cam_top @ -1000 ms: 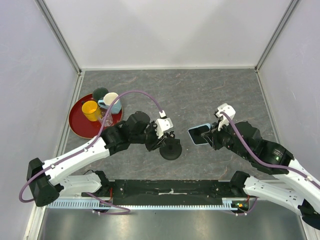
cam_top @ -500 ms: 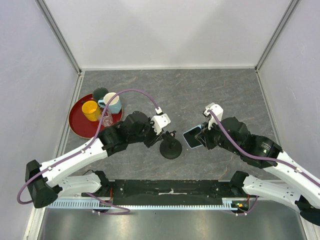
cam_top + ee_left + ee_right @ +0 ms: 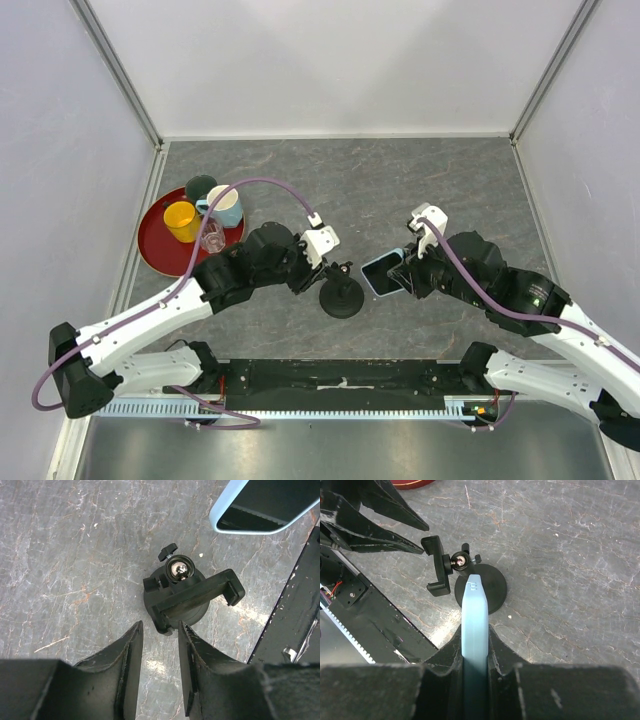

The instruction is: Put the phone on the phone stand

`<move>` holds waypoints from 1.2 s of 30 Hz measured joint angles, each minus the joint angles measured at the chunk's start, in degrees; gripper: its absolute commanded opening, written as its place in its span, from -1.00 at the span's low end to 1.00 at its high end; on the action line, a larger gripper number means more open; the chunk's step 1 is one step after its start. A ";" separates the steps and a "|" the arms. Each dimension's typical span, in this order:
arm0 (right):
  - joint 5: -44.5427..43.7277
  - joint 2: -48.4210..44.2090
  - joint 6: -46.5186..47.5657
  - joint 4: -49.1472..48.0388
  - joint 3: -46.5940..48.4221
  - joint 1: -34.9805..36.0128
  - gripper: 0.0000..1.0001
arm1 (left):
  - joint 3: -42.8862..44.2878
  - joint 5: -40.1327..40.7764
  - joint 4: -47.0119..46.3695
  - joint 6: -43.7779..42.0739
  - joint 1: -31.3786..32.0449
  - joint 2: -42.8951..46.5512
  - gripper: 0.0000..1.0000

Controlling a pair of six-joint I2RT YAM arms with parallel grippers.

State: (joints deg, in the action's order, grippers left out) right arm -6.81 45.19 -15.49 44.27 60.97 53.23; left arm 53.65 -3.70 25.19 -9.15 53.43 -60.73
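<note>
Mid-table, the right gripper [image 3: 403,276], clamped on the phone [image 3: 379,275], has swung it in right beside the stand [image 3: 341,299], so seating looks next. The left gripper [image 3: 160,627] hangs slightly open and empty, close by.

The phone [image 3: 381,273] has shifted left, nearer the phone stand [image 3: 340,298].
</note>
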 measured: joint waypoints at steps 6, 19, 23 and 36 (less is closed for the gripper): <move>1.11 0.59 0.72 0.02 0.59 0.00 -1.00 | 0.00 -1.46 0.17 0.00 0.00 -1.73 -0.17; 2.47 1.77 1.73 -0.11 0.59 0.00 -1.00 | 0.00 -1.73 0.74 0.37 0.00 -2.80 -0.47; 2.49 1.73 1.81 -0.55 0.59 0.00 -1.00 | 0.00 -1.20 0.04 0.87 -0.04 -3.34 -0.53; 4.26 0.85 4.61 -0.83 0.59 0.00 -1.00 | 0.00 1.33 -1.99 3.17 -0.04 -4.33 -0.95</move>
State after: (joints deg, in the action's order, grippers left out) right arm -2.55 46.04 -10.87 43.44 61.56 53.23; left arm 53.65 -2.37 23.20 -5.98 53.39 -65.06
